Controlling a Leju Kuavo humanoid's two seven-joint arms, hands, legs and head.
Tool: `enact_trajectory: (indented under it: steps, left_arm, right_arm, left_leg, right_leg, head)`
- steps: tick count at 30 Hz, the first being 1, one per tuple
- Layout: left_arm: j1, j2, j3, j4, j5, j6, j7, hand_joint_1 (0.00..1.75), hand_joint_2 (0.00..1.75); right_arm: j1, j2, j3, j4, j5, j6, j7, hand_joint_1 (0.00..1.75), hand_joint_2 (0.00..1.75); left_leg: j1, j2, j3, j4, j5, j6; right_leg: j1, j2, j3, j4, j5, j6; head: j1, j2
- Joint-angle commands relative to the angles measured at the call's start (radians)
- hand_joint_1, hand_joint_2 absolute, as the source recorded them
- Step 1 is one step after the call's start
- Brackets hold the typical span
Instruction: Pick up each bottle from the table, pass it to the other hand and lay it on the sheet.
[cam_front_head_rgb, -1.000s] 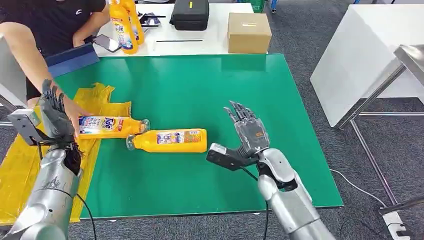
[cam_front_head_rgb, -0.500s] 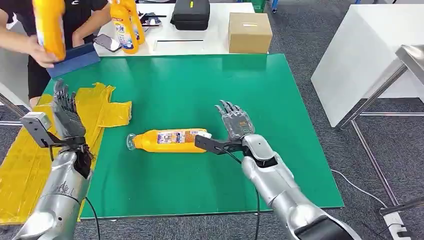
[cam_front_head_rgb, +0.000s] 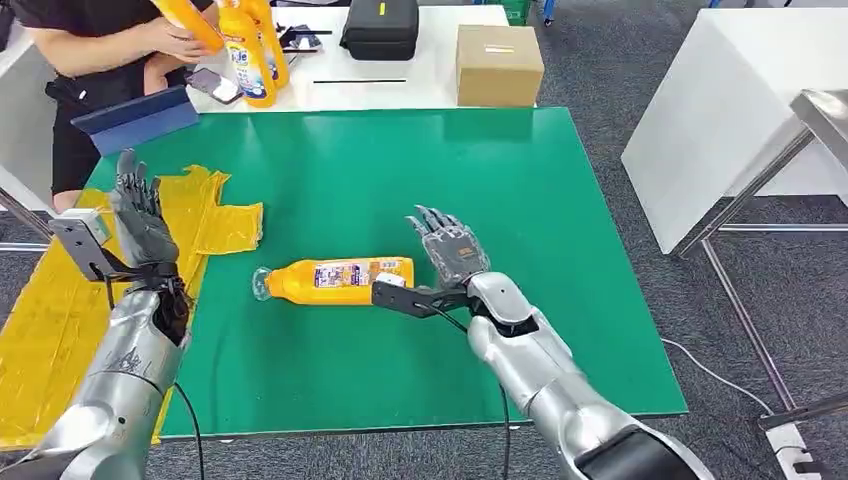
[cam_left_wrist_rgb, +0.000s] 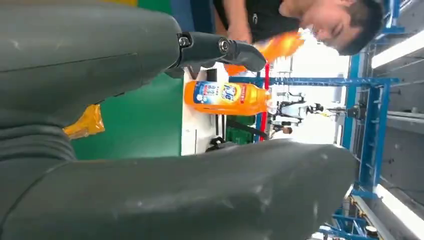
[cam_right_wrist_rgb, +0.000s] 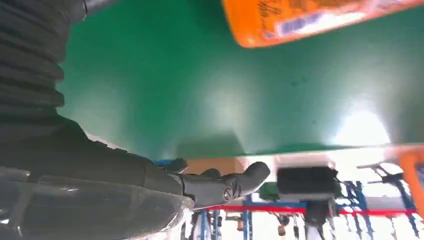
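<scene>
An orange bottle (cam_front_head_rgb: 338, 280) lies on its side near the middle of the head view, on the green bench (cam_front_head_rgb: 400, 180), its clear cap end pointing toward the left of the frame and its label facing up. The same bottle's base end (cam_right_wrist_rgb: 310, 17) shows along the upper edge of the right wrist view, against the green surface.

The right hand (cam_front_head_rgb: 445, 262) sits just beside the bottle's base, to its right in the frame, fingers spread and pointing up the picture, the wrist camera reaching over the corner of the bottle's base; whether it touches the bottle I cannot tell. It holds nothing.

The left hand (cam_front_head_rgb: 140, 222) is raised at the left of the frame above the yellow sheet (cam_front_head_rgb: 215, 225), fingers apart and empty.

The sheet lies crumpled over the bench's left edge.

At the upper left a person (cam_front_head_rgb: 90, 40) holds another orange bottle (cam_front_head_rgb: 190, 18). Two more orange bottles (cam_front_head_rgb: 248, 50) stand upright on a white bench (cam_front_head_rgb: 420, 75) behind, with a black case (cam_front_head_rgb: 380, 28) and a cardboard box (cam_front_head_rgb: 498, 65).
</scene>
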Motion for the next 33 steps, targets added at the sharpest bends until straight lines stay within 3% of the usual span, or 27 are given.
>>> enact_trajectory:
  steps: [1,7,14,33]
  left_arm:
    - [-0.027,0.042,-0.034,0.097,0.008,0.007,-0.051,0.00,0.00]
    - [-0.006,0.058,-0.022,0.075,0.018,0.019,-0.049,0.00,0.00]
    - [-0.003,0.055,-0.019,0.068,0.018,0.020,-0.046,0.00,0.00]
    - [-0.003,0.055,-0.019,0.068,0.018,0.020,-0.046,0.00,0.00]
  right_arm:
    - [0.016,0.028,0.143,-0.160,-0.018,0.031,0.018,0.00,0.00]
    - [-0.043,0.113,0.294,-0.083,-0.029,0.039,0.055,0.00,0.00]
    - [-0.057,0.101,0.313,-0.059,-0.058,0.018,0.049,0.00,0.00]
    - [-0.057,0.101,0.313,-0.059,-0.058,0.018,0.049,0.00,0.00]
  left_leg:
    - [0.000,0.002,0.003,0.000,-0.002,-0.003]
    - [0.000,0.005,0.003,0.000,-0.002,-0.003]
    - [0.001,0.000,0.002,0.000,-0.001,-0.002]
    - [0.000,0.000,0.002,0.000,-0.001,-0.002]
  right_leg:
    - [0.000,0.001,0.003,0.000,-0.001,-0.001]
    - [0.000,0.004,0.001,0.001,-0.001,-0.001]
    - [0.000,0.000,0.001,0.000,-0.001,-0.001]
    - [0.000,0.000,0.002,0.000,-0.001,-0.001]
  head:
    - [0.000,0.000]
    - [0.000,0.000]
    - [0.000,0.000]
    - [0.000,0.000]
